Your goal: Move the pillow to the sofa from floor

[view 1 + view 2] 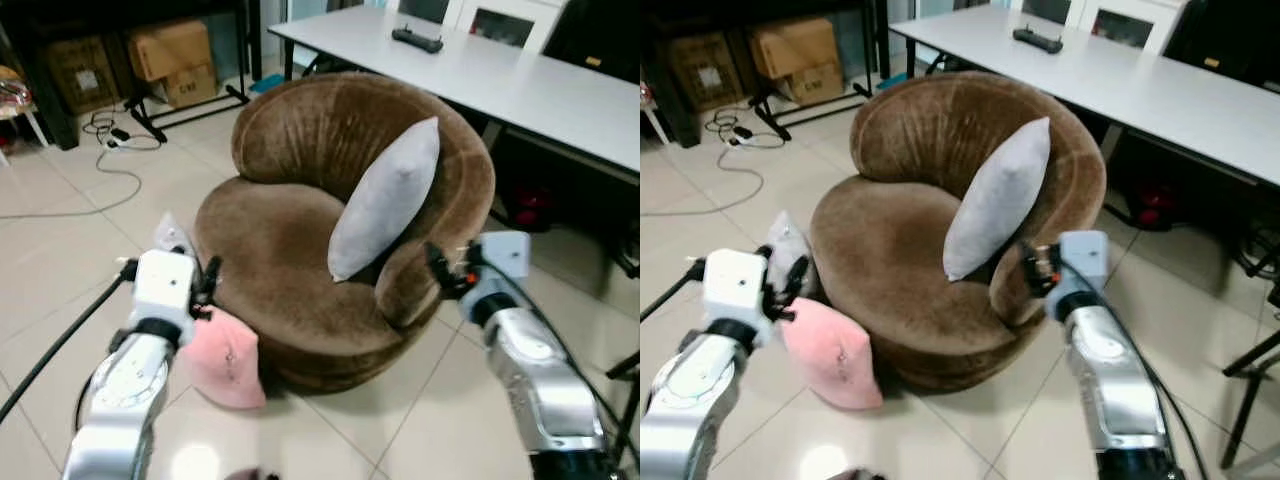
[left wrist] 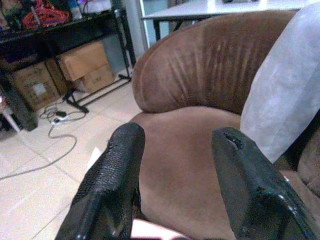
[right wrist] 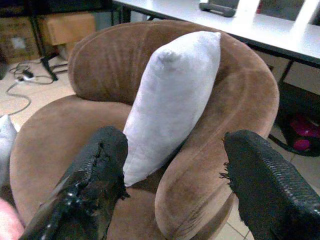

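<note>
A pink pillow (image 1: 225, 358) lies on the tiled floor (image 1: 60, 230), leaning against the front of the round brown sofa (image 1: 290, 270), with a second, pale grey pillow (image 1: 787, 250) tucked on the floor just behind it at the sofa's base. A larger grey pillow (image 1: 385, 200) already stands on the seat, propped against the sofa's right arm.

The left gripper (image 2: 175, 190) hangs just above the pink pillow, its two black fingers spread apart and closed on nothing; a sliver of pink shows at their base in the left wrist view. The right gripper (image 3: 175, 185) is raised beside the sofa's right arm, its fingers likewise wide apart and empty, facing the grey pillow on the seat.

Behind the sofa runs a long white desk (image 1: 520, 80) carrying a dark remote-like object (image 1: 416, 40); cardboard boxes (image 1: 175, 60) sit under a dark rack, and a cable (image 1: 100, 170) trails across the tiles.

The step in hand appears to be the reach for the pink pillow, which is not yet grasped. The next move likely calls for lowering the left gripper onto the pillow's upper edge, pinching the soft fabric firmly, then lifting it clear of the sofa's rim onto the open seat.
</note>
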